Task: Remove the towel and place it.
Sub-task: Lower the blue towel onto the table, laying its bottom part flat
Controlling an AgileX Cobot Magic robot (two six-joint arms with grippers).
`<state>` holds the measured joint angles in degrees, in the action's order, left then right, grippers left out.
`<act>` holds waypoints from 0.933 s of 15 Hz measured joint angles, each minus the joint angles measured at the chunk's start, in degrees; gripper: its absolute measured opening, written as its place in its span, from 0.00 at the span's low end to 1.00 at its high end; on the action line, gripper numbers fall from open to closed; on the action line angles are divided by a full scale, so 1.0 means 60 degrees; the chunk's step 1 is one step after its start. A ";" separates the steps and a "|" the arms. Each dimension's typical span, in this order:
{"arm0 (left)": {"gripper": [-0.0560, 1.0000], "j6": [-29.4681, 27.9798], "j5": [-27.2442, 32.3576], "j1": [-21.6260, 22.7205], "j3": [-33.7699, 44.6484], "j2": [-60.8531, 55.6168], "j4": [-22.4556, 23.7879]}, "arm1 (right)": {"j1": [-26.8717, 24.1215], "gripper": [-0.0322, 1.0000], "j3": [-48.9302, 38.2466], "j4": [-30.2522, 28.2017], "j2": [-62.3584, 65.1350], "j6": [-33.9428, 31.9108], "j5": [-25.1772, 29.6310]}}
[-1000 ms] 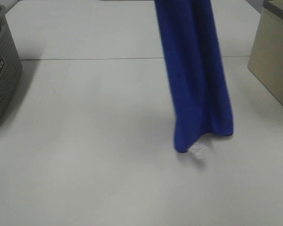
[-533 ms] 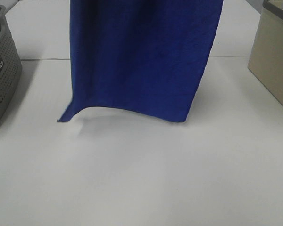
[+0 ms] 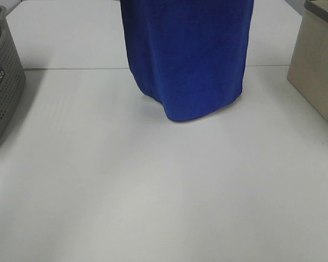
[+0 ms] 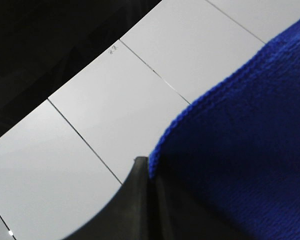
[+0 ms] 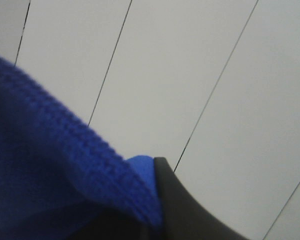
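blue plush towel [image 3: 186, 54] hangs at 12 o'clock above tabletop [image 3: 153, 191]; soft, light, floppy. my left fingers [image 4: 135, 210], right fingers [image 5: 190, 215] pinch its top hem, good hold near corners.

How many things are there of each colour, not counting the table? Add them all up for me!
Blue: towel: 1
Grey: basket: 1
Beige: box: 1
Total: 3
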<state>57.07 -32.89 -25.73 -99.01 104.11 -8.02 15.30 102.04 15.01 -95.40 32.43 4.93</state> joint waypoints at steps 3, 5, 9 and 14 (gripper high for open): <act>0.05 -0.0859 -0.0029 0.0458 -0.1079 0.0984 0.0296 | 0.0000 0.05 0.0124 0.0363 -0.0716 0.0000 -0.1194; 0.05 -0.1375 0.0067 0.0716 -0.2235 0.1891 0.0726 | 0.0000 0.05 0.0783 0.0430 -0.1499 0.0000 -0.1413; 0.05 -0.1709 0.0525 0.1012 -0.5023 0.3686 0.1022 | 0.0000 0.05 0.3123 0.0468 -0.3142 -0.0525 -0.1432; 0.05 -0.2282 0.1394 0.1261 -0.7028 0.4689 0.1337 | 0.0000 0.05 0.3973 0.0506 -0.3657 -0.0697 -0.1423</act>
<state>43.37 -24.52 -18.16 -141.18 132.24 0.00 15.30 125.88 18.05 -117.34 28.25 -3.61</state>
